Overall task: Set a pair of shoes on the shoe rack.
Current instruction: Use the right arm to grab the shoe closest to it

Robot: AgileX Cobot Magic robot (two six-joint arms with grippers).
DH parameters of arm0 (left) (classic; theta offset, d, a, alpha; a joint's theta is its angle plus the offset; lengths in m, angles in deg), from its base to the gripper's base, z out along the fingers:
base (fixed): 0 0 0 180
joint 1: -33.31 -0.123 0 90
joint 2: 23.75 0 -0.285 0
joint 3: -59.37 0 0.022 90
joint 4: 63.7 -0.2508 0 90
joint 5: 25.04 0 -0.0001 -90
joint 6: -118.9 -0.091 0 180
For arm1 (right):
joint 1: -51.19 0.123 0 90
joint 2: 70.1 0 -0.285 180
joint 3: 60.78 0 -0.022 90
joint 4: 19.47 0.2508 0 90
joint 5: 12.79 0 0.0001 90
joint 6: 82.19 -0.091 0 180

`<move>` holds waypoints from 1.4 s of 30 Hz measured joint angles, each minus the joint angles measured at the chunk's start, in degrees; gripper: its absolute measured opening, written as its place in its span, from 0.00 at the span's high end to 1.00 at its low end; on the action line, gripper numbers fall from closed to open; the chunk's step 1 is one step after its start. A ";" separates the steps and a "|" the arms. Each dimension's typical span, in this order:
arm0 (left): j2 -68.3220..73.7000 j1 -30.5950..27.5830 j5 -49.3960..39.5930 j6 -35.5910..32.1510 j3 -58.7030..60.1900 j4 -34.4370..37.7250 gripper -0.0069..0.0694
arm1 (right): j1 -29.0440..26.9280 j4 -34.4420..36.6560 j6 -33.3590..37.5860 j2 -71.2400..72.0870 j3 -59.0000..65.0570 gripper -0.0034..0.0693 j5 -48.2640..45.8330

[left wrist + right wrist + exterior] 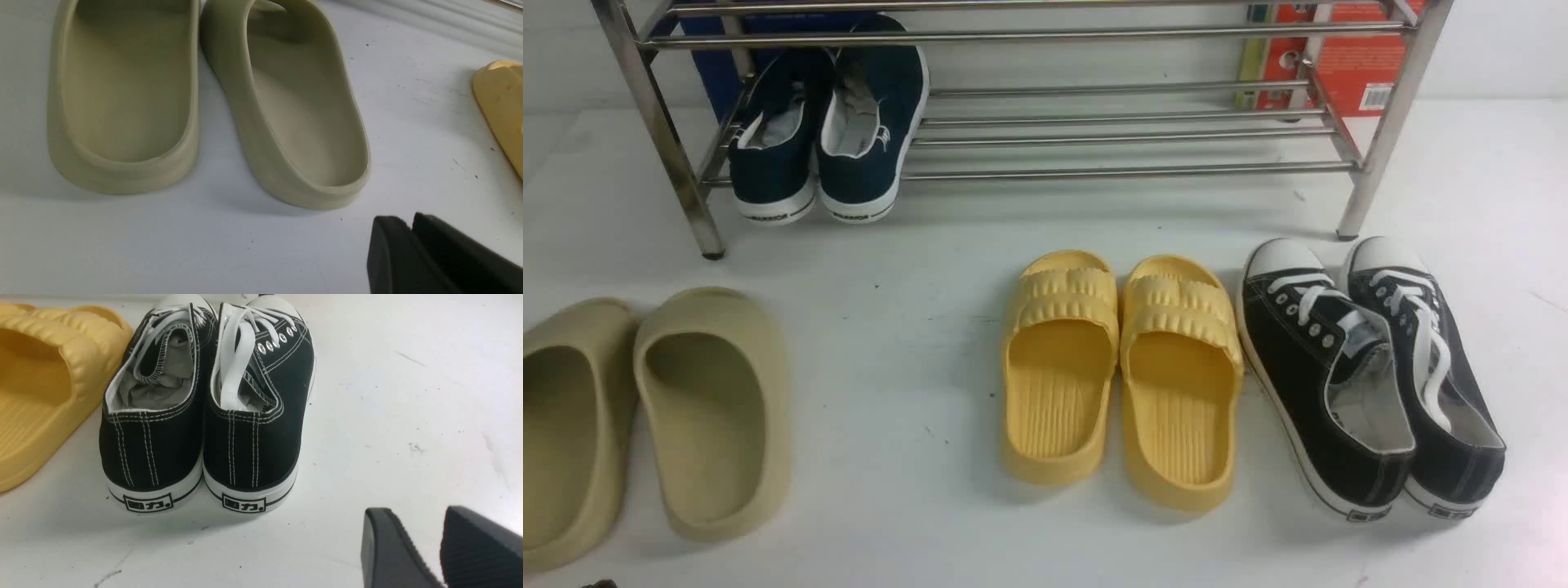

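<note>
Bright, even, diffuse light from overhead fills all 3 views. The white table (915, 408) looks faintly blue-grey. Soft, short shadows pool at the near sides of the beige slides (286, 122) and the black sneakers (245, 449). Glare streaks the steel bars of the shoe rack (1094, 171). The front view is slightly soft and blocky. The left pincer (402, 222) and right pincer (416, 512) look dark, close and blurred.

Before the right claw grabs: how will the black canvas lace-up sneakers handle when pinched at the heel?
Black canvas low-top sneakers: uppers probably soft and collapse under a pinch, though the grey paper stuffing inside may stiffen them. White rubber soles likely grip the white surface, so a push may tip rather than slide them. Loose white laces could snag.
</note>
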 joint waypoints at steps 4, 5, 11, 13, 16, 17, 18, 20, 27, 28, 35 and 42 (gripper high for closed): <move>0.00 0.00 0.00 0.00 0.00 0.00 0.81 | 0.00 0.00 0.00 0.00 0.00 0.62 0.00; 0.00 0.00 0.00 0.00 0.00 0.00 0.81 | 0.00 0.00 0.00 0.00 0.00 0.62 0.00; 0.00 0.00 0.00 0.00 0.00 0.00 0.81 | 0.00 0.00 0.00 0.00 0.00 0.62 0.00; 0.00 0.00 0.00 0.00 0.00 0.00 0.81 | 0.00 0.00 0.00 0.00 0.00 0.62 0.00; 0.00 0.00 0.00 0.00 0.00 0.00 0.81 | 0.00 0.00 0.00 0.00 0.00 0.62 0.00; 0.00 0.00 0.00 0.00 0.00 0.00 0.81 | 0.00 0.00 0.00 0.00 0.00 0.62 0.00; 0.00 0.00 0.00 0.00 0.00 0.00 0.81 | 0.00 0.00 0.00 0.00 0.00 0.62 0.00; 0.00 0.00 0.00 0.00 0.00 0.00 0.81 | 0.00 0.00 0.00 0.00 0.00 0.62 0.00; 0.00 0.00 0.00 0.00 0.00 0.00 0.81 | 0.00 0.00 0.00 0.00 0.00 0.62 0.00; 0.00 0.00 0.00 0.00 0.00 0.00 0.81 | 0.00 0.00 0.00 0.00 0.00 0.62 0.00; 0.00 0.00 0.00 0.00 0.00 0.00 0.81 | 0.00 15.77 -9.51 0.00 0.60 0.62 6.12; 0.00 0.00 0.00 0.00 0.00 0.00 0.81 | 0.00 30.80 -14.38 0.00 0.24 0.62 15.69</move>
